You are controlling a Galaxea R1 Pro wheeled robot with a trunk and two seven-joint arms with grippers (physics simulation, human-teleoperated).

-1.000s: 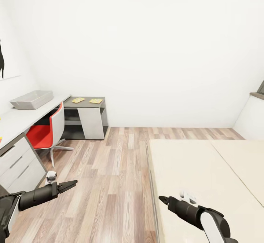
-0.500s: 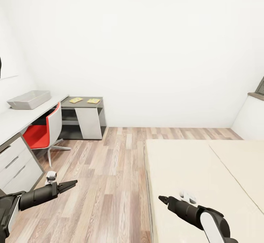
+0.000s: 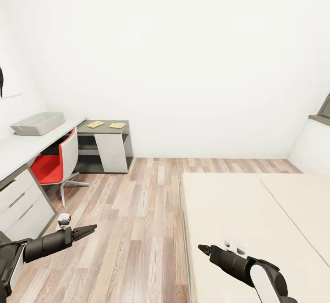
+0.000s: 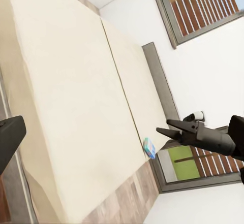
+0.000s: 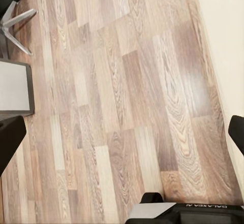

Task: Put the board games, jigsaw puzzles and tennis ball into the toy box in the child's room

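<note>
While you're parked mid-floor with nothing in hand, step: looks like an approach and target pick, no grasp yet.
left gripper: low over the wood floor, near the drawers. Jaws look spread in its wrist view, nothing between them.
right gripper: over the near corner of the bed. Both fingers sit at opposite edges of its wrist view, so the jaws are apart and empty.
toy box: on the light grey top of the table, against the left wall, well apart from both arms.
jigsaw puzzles: two flat sheets side by side on the lower dark section, beyond the red chair.
board game: small blue box at the bed's edge on the window side, seen from the left wrist. Too small to read its cover.
route, my call: take the bed game first. Drive round the foot of the bed, don't reach across the mattress.
grasp: it's a flat box, so come in low from the side with the jaws wide and pinch across the thin edge. Square the base up before you lower the arm.
risk: a flat box on a soft mattress may slide or tip off the edge if nudged, so close slowly.
chair: it blocks the desk front. For the drop, approach the toy box from the drawer end.
</note>
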